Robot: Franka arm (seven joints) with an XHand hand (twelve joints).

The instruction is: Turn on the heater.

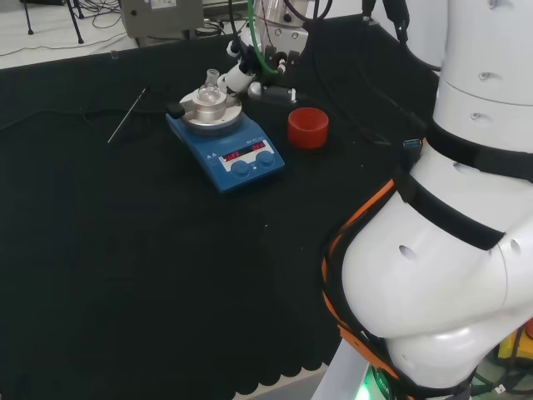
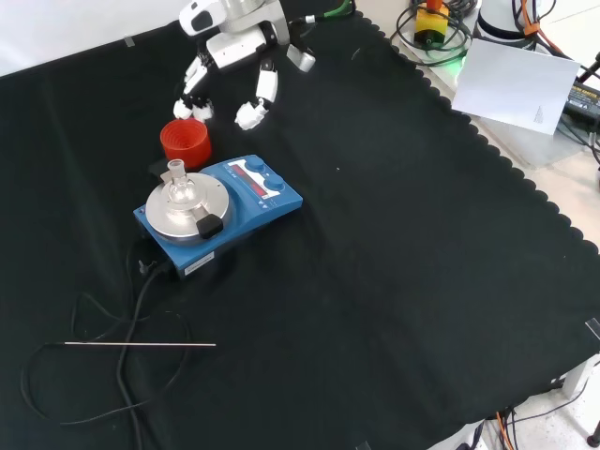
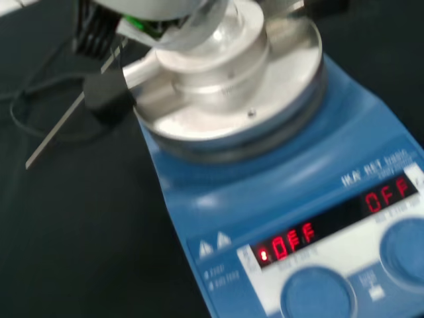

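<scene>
- Head view: tabletop (image 1: 125, 275) under black cloth; cables and grey equipment on the floor beyond its far edge.
- Blue heater (image 1: 225, 143) sits left of centre, round silver plate on top with a small clear glass flask (image 1: 210, 92) on it; two blue knobs (image 1: 252, 165) and red lit displays on its front panel.
- Red ring stand (image 1: 308, 127) stands just right of the heater, apart from it.
- Thin metal rod (image 1: 127, 116) lies on the cloth left of the heater.
- Hand (image 1: 250, 77) is behind the heater, near the flask; its pose is hard to read here.
- Arm's big white links at the right.
- Front view: hand (image 2: 234, 47) comes in from the top, fingers (image 2: 265, 89) spread and pointing down, holding nothing, above the cloth just beyond the red ring stand (image 2: 185, 142) and heater (image 2: 217, 212); not touching either.
- Flask (image 2: 180, 190) upright on the plate; black cable (image 2: 131, 309) runs from the heater toward the near edge; rod (image 2: 141, 345) lies flat well below the heater.
- Wrist view: heater (image 3: 265, 218) close up, silver plate (image 3: 265, 99) with flask base on it, both displays red, knobs (image 3: 317, 295) untouched; blurred white part of the hand (image 3: 152, 10).
</scene>
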